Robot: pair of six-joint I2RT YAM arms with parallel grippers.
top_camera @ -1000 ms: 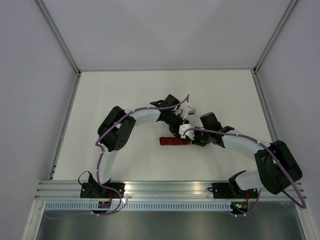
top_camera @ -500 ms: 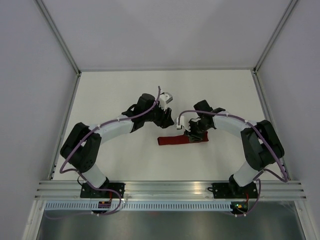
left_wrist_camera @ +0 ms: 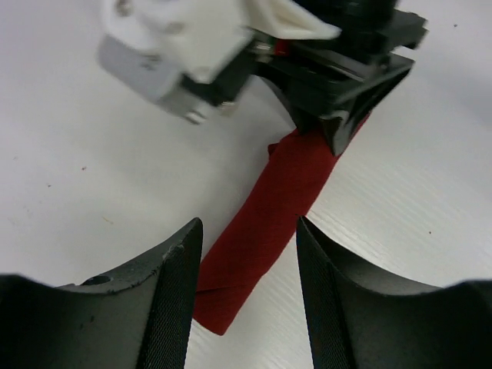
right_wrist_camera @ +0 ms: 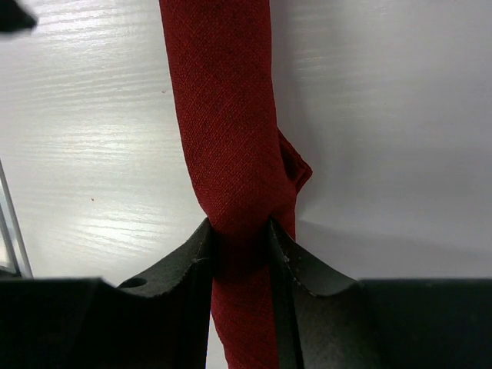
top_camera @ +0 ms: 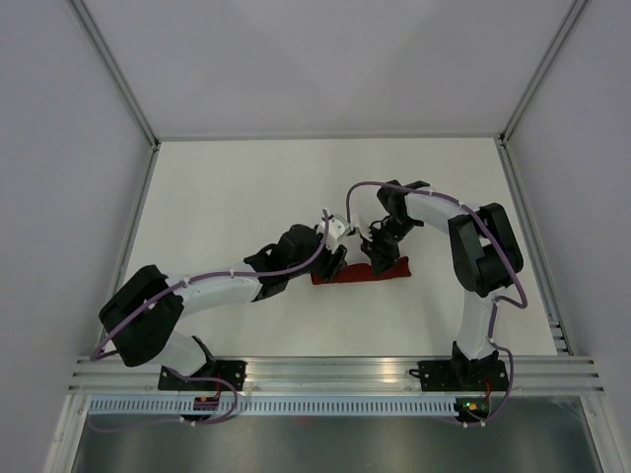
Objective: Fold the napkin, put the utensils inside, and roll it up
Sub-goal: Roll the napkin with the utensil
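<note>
The napkin (top_camera: 345, 275) lies on the white table as a tight dark red roll, running left to right. My right gripper (top_camera: 381, 258) is shut on the roll near its right end; in the right wrist view the black fingers (right_wrist_camera: 196, 254) pinch the napkin (right_wrist_camera: 223, 100) from both sides, around my right gripper (right_wrist_camera: 238, 224). My left gripper (top_camera: 333, 264) is open and hovers above the left end of the roll. In the left wrist view the napkin (left_wrist_camera: 296, 173) runs between my left gripper (left_wrist_camera: 248, 231), with a gap on the right side. The utensils are out of view.
The white table (top_camera: 237, 187) is bounded by white walls with metal corner posts (top_camera: 126, 94). An aluminium rail (top_camera: 325, 370) carrying both arm bases runs along the near edge. The right wrist camera housing (left_wrist_camera: 177, 54) hangs just beyond the left fingers.
My left arm has risen and turned, bringing its open gripper over the roll's left end. The right arm has shifted posture, its gripper staying on the roll.
</note>
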